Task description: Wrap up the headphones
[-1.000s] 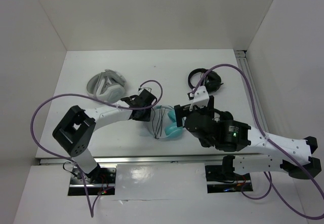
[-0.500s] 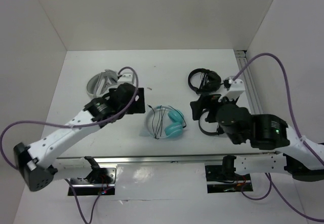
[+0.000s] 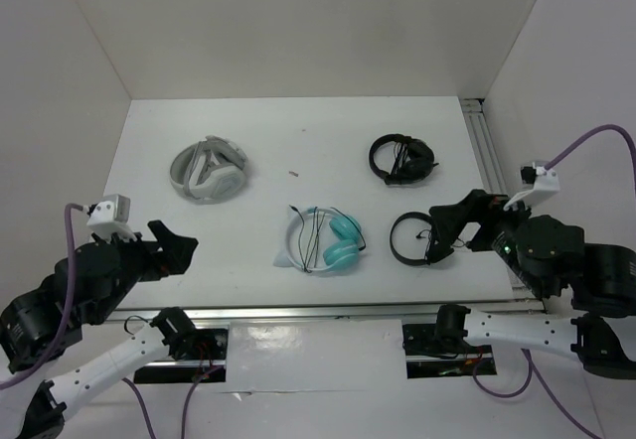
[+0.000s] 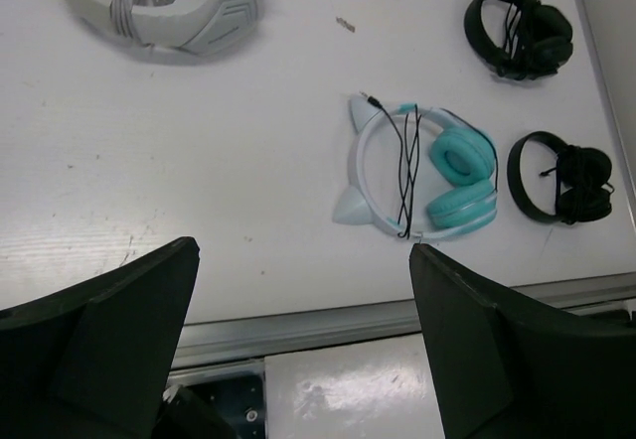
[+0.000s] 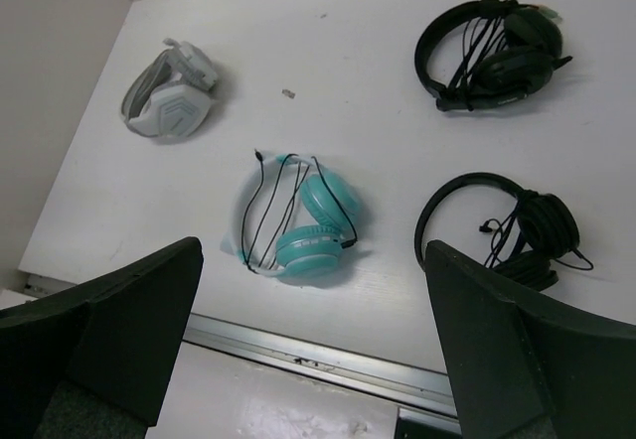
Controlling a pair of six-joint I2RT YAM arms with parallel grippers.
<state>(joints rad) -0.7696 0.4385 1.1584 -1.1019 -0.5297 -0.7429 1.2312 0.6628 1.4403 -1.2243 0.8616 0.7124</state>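
Note:
The headphones [image 3: 320, 240] lie flat on the white table, near the front middle. Their teal ear cups [image 4: 459, 179] are folded inside the pale headband [image 4: 360, 156]. The thin black cable [image 4: 403, 166] runs in loops across the band, and its plug end lies loose by the top point. My left gripper [image 3: 170, 252] hangs open at the near left edge, far from the headphones. My right gripper [image 3: 444, 232] hangs open at the near right, above a black headset. Each wrist view shows its own gripper, left [image 4: 303, 350] and right [image 5: 313, 350], holding nothing.
Grey-white folded headphones [image 3: 209, 169] lie at the back left. One black pair [image 3: 402, 156] sits at the back right and another [image 3: 422, 235] just right of the teal pair. An aluminium rail [image 3: 318, 310] runs along the table's front edge, and white walls enclose the other sides.
Both arms have pulled back from the teal headphones to the near edge. The left gripper has opened. The headphones now lie clear of both grippers on the table.

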